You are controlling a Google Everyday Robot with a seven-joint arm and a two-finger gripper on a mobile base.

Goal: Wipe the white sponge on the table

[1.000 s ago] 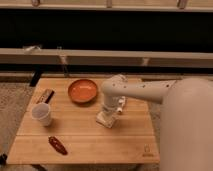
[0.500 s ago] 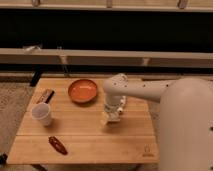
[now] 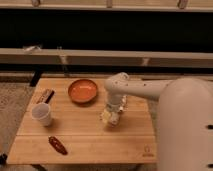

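Smooth white rounded arm [image 3: 145, 90]; pale gripper [image 3: 112, 115] at tip.

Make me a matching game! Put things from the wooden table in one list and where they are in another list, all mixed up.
Things:
1. round orange bowl
2. white cup
3. long red thing
4. gripper

Places:
A. front left of the light wooden table
B. at the off-white sponge block, right of centre
C. left side
D. back, middle

Pairs: 1-D, 2-C, 3-A, 4-B

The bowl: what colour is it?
The bowl is orange, camera view; end effector at the white sponge beside it.
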